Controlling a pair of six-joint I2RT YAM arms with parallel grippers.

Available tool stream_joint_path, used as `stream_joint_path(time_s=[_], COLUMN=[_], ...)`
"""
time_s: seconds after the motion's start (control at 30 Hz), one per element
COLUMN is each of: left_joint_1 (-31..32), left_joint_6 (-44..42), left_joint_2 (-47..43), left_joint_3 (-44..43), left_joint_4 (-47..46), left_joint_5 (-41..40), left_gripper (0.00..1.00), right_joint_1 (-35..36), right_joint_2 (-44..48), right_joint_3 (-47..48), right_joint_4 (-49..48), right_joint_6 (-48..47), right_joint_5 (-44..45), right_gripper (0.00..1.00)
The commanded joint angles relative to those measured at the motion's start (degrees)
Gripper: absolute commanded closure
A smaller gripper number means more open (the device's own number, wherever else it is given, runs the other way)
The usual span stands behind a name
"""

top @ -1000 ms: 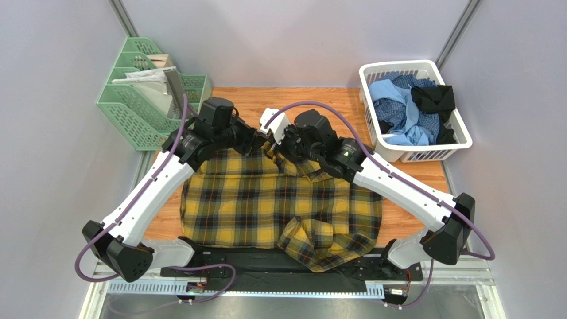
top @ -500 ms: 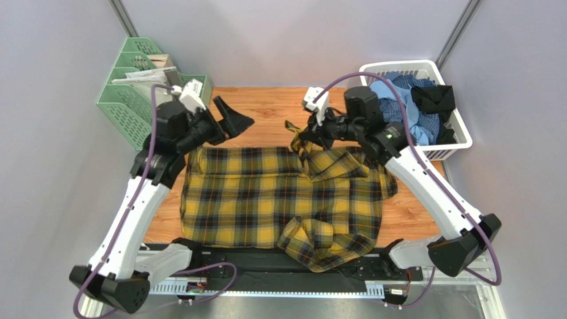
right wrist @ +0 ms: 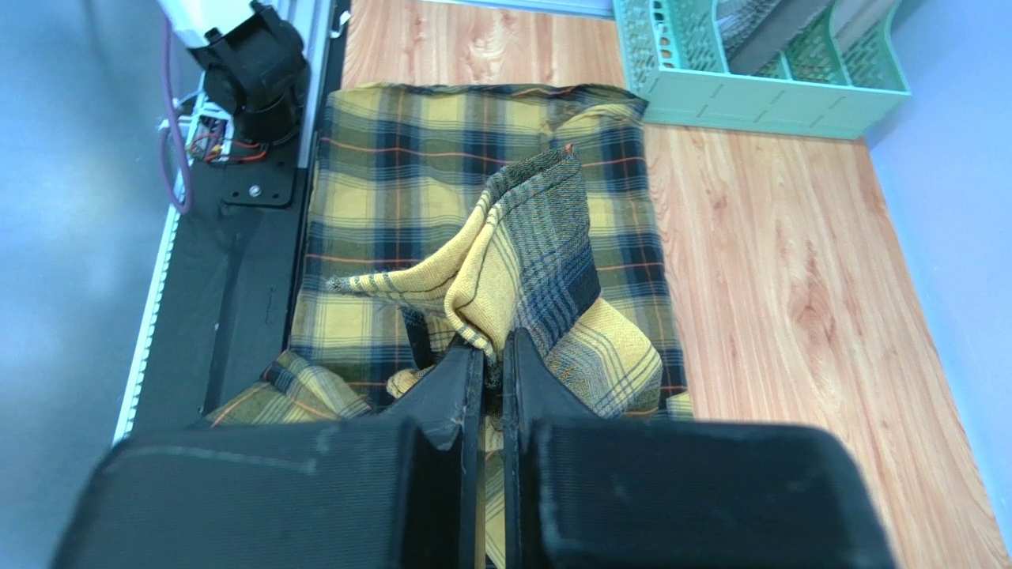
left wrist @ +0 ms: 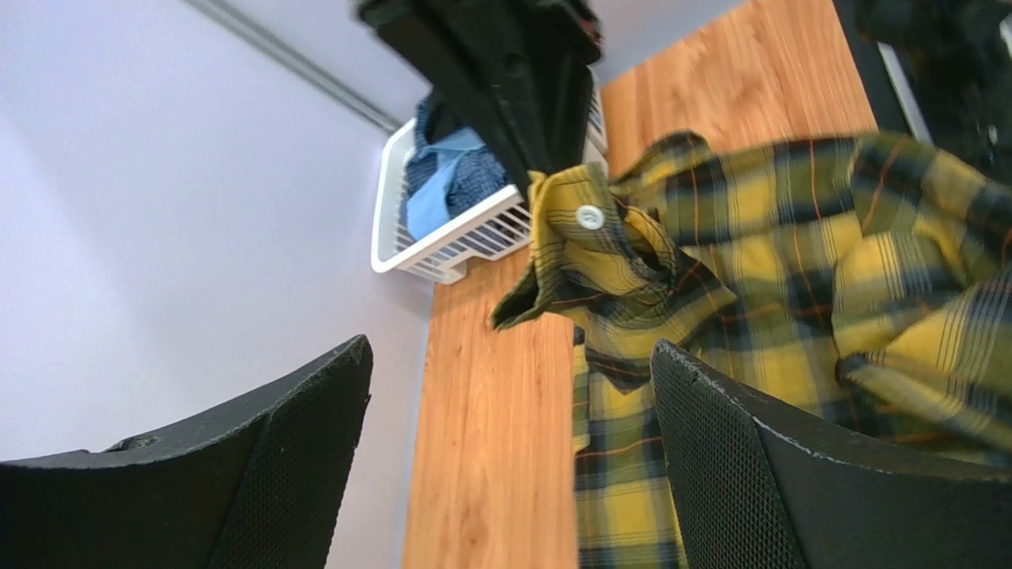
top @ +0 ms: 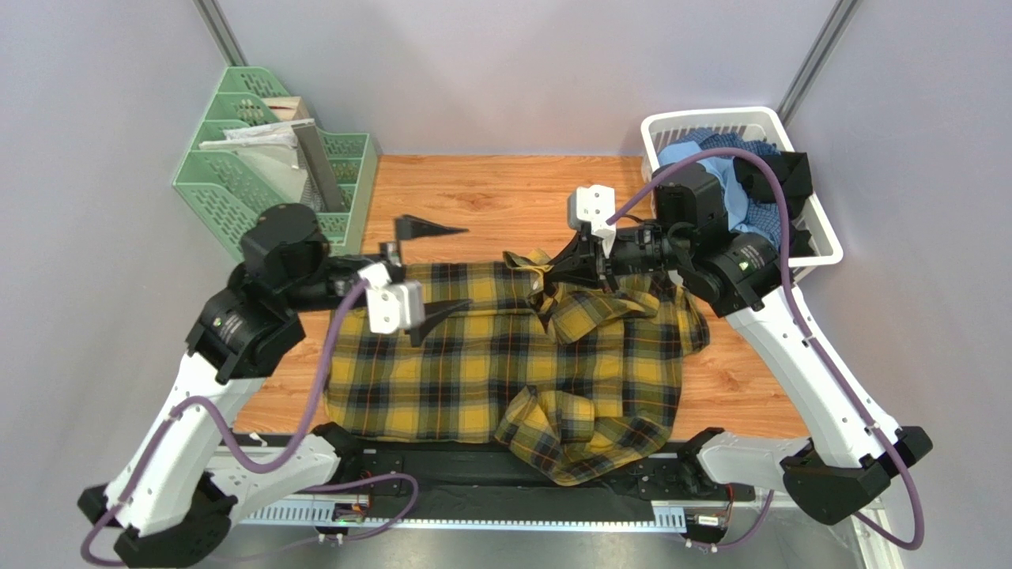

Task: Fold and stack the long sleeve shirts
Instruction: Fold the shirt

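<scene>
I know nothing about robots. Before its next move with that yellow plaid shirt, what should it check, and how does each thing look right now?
1. Right tool grips the plaid shirt: ok, shut on a buttoned edge, lifted.
2. Left tool free: ok, open and empty, above the shirt's left part.
3. Shirt lying flat: not ok, bunched at the near edge over the black rail.
4. Both sleeves located: cannot tell.
5. Other shirts out of the way: ok, in the white basket.

The plaid shirt (top: pixel 475 356) in the black right pincer (top: pixel 549 270) is mustard-yellow and black with thin orange lines; behind that pincer, a white basket (top: pixel 713 115) holds blue and black shirts (top: pixel 681 155).
</scene>
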State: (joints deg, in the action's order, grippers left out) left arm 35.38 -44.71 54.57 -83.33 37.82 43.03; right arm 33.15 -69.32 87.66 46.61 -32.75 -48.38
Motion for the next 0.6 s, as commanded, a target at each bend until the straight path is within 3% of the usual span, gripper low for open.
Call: stream_joint_path(time_s=[0.0,0.23,0.4,0.47,0.5,0.57], left_joint_1=[8.6,16.8,22.4,25.2,26.9,28.1], left_joint_6=[-18.1,-19.6,-18.2,-17.4,-17.2,-16.3], left_joint_2=[3.8,8.7,10.8,11.8,12.1,12.5], left_joint_3=[-1.7,-3.8,-3.6,-3.5,-3.3,-3.1], left_joint_4=[5.8,5.3,6.0,6.6,7.7,8.4], left_joint_5=[-10.2,-17.1,-19.8,-21.1,-21.7,-23.0], left_gripper=[0.09,0.12,0.24,0.39,0.54,0.72], right_joint_1=[1.7,5.7,6.8,7.1,7.6,8.3], right_joint_2=[-0.2,2.3,4.0,5.1,5.6,6.8], right_joint_3=[3.3,2.3,0.9,0.8,0.4,-0.4], right_joint_4=[3.8,6.8,7.0,7.4,7.5,7.6], right_joint_6=[-4.2,-8.6,-8.7,-8.8,-8.7,-8.6], right_joint_5=[-2.5,-0.1,0.9,1.0,1.4,2.1], right_gripper=[1.0,1.0,1.0,1.0,1.0,1.0])
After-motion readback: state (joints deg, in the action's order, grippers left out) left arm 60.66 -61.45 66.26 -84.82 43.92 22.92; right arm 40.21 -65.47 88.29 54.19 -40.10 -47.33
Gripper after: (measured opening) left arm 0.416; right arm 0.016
